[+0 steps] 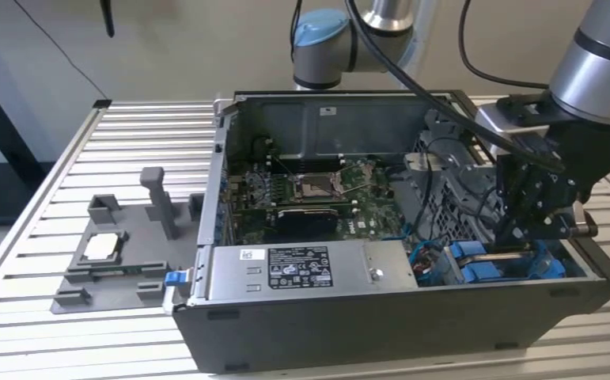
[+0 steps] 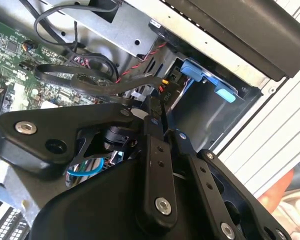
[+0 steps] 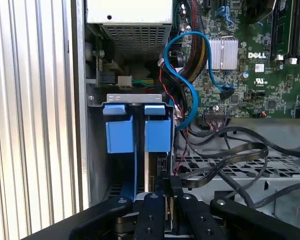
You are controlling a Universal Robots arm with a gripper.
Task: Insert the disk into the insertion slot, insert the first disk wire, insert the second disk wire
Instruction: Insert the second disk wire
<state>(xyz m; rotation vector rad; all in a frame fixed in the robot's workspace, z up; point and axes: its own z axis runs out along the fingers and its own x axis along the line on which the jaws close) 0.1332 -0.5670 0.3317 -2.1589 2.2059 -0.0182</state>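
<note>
computer cases (image 1: 389,317): 1 | blue carrier brackets (image 3: 157,127): 2 (side by side) | grippers (image 1: 524,229): 1

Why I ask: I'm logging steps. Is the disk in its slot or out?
In. The disk, blue carrier showing, sits down in the drive bay, beside another blue carrier; the end effector is right at it.

Slatted metal table (image 1: 41,198) carries open computer case (image 1: 389,317) w/ grey plastic fixture (image 1: 115,253) just beside it, at exterior view's left
</note>
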